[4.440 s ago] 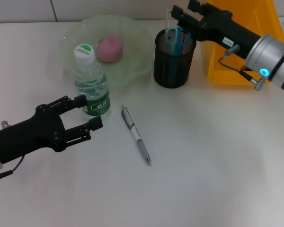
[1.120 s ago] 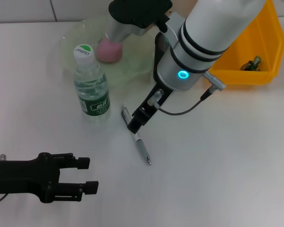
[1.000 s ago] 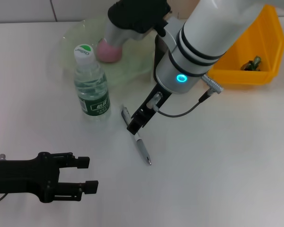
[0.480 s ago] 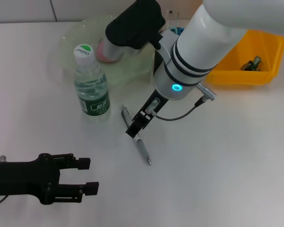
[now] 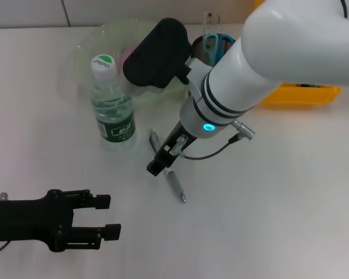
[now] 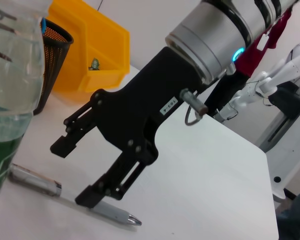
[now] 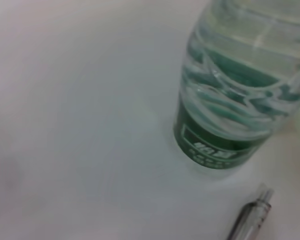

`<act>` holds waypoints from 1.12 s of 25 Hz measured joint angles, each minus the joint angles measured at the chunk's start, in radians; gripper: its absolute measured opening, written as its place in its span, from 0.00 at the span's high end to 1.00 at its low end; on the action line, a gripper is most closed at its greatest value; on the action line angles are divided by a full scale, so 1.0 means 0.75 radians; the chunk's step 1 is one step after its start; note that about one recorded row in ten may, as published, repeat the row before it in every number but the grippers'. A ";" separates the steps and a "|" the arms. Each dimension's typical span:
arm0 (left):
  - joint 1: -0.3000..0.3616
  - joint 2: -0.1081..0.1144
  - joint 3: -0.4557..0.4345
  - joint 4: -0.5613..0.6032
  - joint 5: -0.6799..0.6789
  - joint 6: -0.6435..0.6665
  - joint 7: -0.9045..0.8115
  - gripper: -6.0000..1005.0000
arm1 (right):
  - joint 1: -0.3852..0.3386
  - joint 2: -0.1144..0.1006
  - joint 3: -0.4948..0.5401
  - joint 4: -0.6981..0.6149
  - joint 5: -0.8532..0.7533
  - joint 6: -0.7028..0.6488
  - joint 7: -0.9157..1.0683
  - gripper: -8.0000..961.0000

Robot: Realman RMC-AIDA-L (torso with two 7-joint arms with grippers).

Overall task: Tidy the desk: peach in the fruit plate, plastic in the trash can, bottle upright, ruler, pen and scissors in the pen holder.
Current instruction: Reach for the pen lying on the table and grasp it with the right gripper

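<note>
Hovering right gripper (image 6: pixel 72 167) (open) over pen (image 5: pixel 173 180)

Small white sticker (image 6: pixel 168 105) on black body of right pincer (image 6: pixel 78 172), left wrist view: dark characters, too small to read with certainty; white cap (image 5: pixel 103 60) of bottle (image 5: pixel 111 104), head view: dark green lettering on the top, not legible; green label band (image 5: pixel 118 129) low on same bottle: white print, unreadable; same label (image 7: pixel 210 146) in right wrist view: a pale box holding white characters, blurred beyond reading; pen (image 5: pixel 173 176) on surface: no marking made out; nothing else lettered or numbered in any view.
</note>
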State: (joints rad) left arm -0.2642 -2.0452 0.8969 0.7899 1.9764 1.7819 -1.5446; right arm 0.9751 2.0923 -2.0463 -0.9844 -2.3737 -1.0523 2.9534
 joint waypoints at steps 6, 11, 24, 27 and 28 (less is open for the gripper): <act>-0.002 0.002 0.000 -0.007 0.001 -0.004 0.002 0.22 | -0.056 0.000 -0.049 -0.019 -0.004 0.091 -0.003 0.15; -0.007 0.002 0.000 -0.013 0.001 -0.007 0.002 0.22 | -0.082 0.000 -0.075 -0.020 -0.008 0.141 -0.010 0.15; -0.018 0.003 0.001 -0.014 0.001 -0.018 0.001 0.22 | -0.087 0.000 -0.078 -0.012 -0.041 0.155 -0.011 0.21; -0.018 0.002 0.001 -0.014 0.001 -0.018 0.001 0.22 | -0.088 0.000 -0.078 -0.013 -0.042 0.156 -0.011 0.29; -0.018 0.002 0.001 -0.014 0.001 -0.018 0.001 0.22 | -0.088 0.000 -0.078 -0.013 -0.042 0.157 -0.011 0.33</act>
State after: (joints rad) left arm -0.2780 -2.0440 0.8974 0.7792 1.9773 1.7685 -1.5441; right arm 0.9090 2.0923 -2.1046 -0.9940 -2.4051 -0.9349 2.9453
